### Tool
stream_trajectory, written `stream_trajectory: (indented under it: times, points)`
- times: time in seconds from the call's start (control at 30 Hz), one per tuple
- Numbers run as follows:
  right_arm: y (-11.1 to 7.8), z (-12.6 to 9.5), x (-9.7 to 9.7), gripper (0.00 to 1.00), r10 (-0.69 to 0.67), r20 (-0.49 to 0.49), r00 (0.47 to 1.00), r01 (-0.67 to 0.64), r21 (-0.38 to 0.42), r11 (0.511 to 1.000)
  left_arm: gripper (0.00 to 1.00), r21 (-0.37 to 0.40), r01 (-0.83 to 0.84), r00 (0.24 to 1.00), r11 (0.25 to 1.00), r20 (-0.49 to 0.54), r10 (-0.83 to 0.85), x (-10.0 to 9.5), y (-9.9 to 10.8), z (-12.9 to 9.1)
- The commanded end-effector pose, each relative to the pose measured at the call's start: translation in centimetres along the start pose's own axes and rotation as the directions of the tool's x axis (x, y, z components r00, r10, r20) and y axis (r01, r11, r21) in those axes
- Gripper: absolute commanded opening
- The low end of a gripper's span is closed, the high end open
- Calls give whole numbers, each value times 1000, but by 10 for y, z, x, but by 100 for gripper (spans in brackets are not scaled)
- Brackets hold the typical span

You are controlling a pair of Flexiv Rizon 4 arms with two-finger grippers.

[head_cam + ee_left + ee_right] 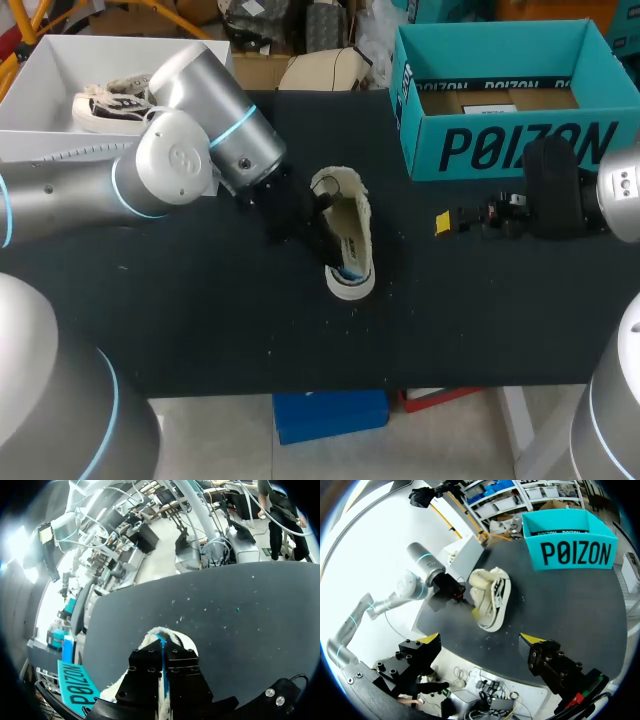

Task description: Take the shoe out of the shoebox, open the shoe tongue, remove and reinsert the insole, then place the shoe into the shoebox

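we judge shoe (350, 225) soft, light | left claw (163, 655) pinches thin bendy insole (161, 642) edge | right claw (482, 638) spread, best hold: heel

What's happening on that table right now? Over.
Left gripper shut on shoe, standing upright mid-table. Right gripper open, hovering apart. Shoebox open, nothing blocking it.

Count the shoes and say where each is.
2. One shoe lies on the table at the left gripper; a second shoe sits in the white box. The teal box may hide more.
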State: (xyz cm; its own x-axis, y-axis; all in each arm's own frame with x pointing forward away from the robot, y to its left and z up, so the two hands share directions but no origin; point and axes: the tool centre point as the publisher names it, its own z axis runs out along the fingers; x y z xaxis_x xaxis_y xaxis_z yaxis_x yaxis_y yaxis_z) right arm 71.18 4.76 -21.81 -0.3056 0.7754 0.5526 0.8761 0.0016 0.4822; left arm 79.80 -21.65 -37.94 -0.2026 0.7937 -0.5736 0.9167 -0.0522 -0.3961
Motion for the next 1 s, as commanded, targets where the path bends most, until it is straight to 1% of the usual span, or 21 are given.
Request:
stream_trajectory:
  times: [0.03,0.13,0.23,0.27,0.3,0.33,0.4,0.43,0.5,0.57,0.63,0.7,0.73,0.77,0.8,0.87,0.9,0.93,1.0]
  points:
    - [-1,1,0,100,0,-1,1000,0,-3,1000,0,-28,10,1000,1000,0,-10,1,2,-1]
    - [-1,1,0,100,0,-1,1000,0,-3,1000,0,-31,6,1000,999,10,-6,-2,1,1]
    - [-1,1,0,100,0,-1,1000,0,-3,1000,0,12,8,1000,1000,-16,-8,-1,-3,11]
    - [-1,1,0,100,0,-1,1000,0,-3,1000,6,26,11,999,1000,-36,-10,1,-4,14]
    - [-1,1,0,100,0,-1,1000,0,-3,1000,20,38,15,998,999,-64,-12,3,-5,17]
    - [-1,1,0,100,0,-1,1000,0,-3,1000,25,51,17,996,999,-91,-12,5,-6,19]
    - [-1,1,0,100,0,-1,1000,0,-3,1000,33,88,29,991,996,-132,-17,8,-10,20]
    - [-1,1,0,100,0,-1,1000,0,-3,1000,38,104,38,989,994,-143,-23,9,-12,20]
    - [-1,1,0,100,0,-1,1000,0,-3,1000,48,110,38,987,993,-162,-20,9,-14,16]
    - [-1,1,0,100,0,-1,1000,0,-3,1000,69,111,36,988,993,-157,-18,7,-16,10]
    - [-1,1,0,100,0,-1,1000,0,-3,1000,71,124,25,991,992,-132,-8,3,-20,2]
    - [-1,1,0,100,0,-1,1000,0,-3,1000,67,123,10,994,992,-113,4,-3,-22,-7]
    - [-1,1,0,100,0,-1,1000,0,-3,1000,62,118,3,994,993,-106,9,-4,-22,-9]
    - [-1,1,0,100,0,-1,1000,0,-3,1000,51,102,-5,995,995,-97,15,-7,-21,-12]
    - [-1,1,0,100,0,-1,1000,0,-3,1000,42,80,-15,994,997,-102,23,-9,-19,-15]
    - [-1,1,0,100,0,-1,1000,0,-3,1000,22,57,-23,992,998,-119,29,-10,-16,-18]
    - [-1,1,0,100,0,-1,1000,0,-3,1000,7,48,-25,991,999,-127,31,-11,-15,-18]
    - [-1,1,0,100,0,-1,1000,0,-3,1000,0,44,-29,990,999,-134,34,-11,-15,-19]
    - [-1,1,0,100,0,-1,1000,0,-3,1000,0,4,-49,985,999,-167,49,-12,-11,-18]
